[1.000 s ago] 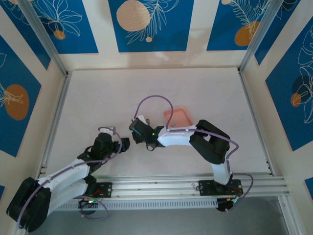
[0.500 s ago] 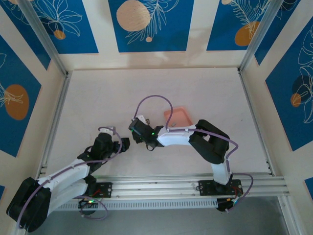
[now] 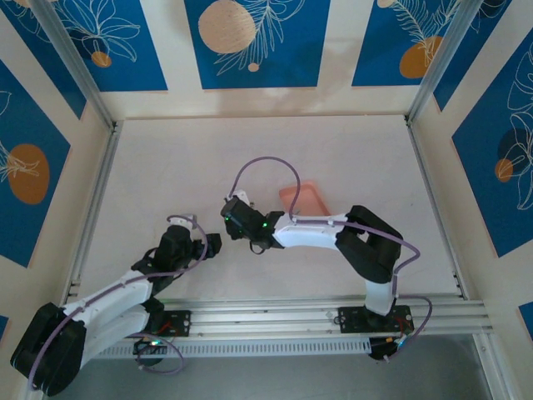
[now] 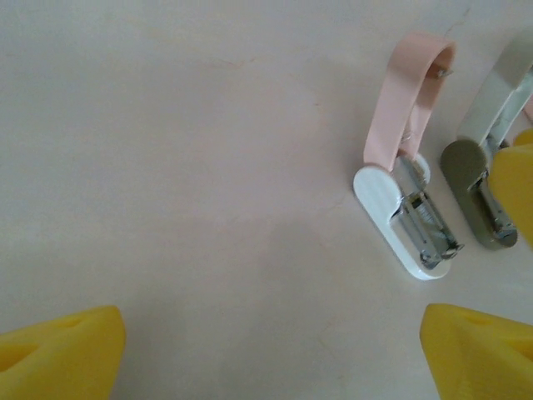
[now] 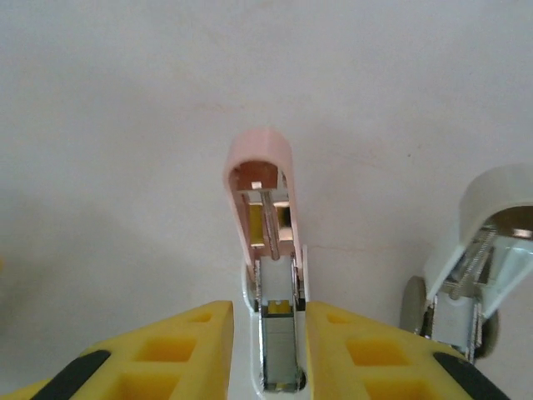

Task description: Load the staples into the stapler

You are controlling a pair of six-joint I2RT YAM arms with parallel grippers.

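Observation:
The pink-and-white stapler (image 5: 265, 208) lies on the table with its pink lid (image 4: 411, 100) swung up. Its metal magazine (image 4: 423, 223) is exposed. A grey metallic strip of staples (image 5: 279, 354) sits in that channel. My right gripper (image 5: 269, 333) hovers over the stapler's front end, open, with a yellow finger (image 5: 179, 354) showing on each side of the magazine and neither touching it. My left gripper (image 4: 271, 350) is wide open over bare table to the left of the stapler. In the top view the two grippers (image 3: 210, 244) (image 3: 235, 221) are close together.
A second, grey-white stapler (image 4: 470, 167) lies open just right of the pink one, with its raised lid (image 5: 500, 196) beside my right finger. The salmon-pink tray (image 3: 301, 197) sits behind the right forearm. Metal rails border the table.
The right arm's elbow has shifted a little to the right and the wrist has turned slightly. The left arm has not moved.

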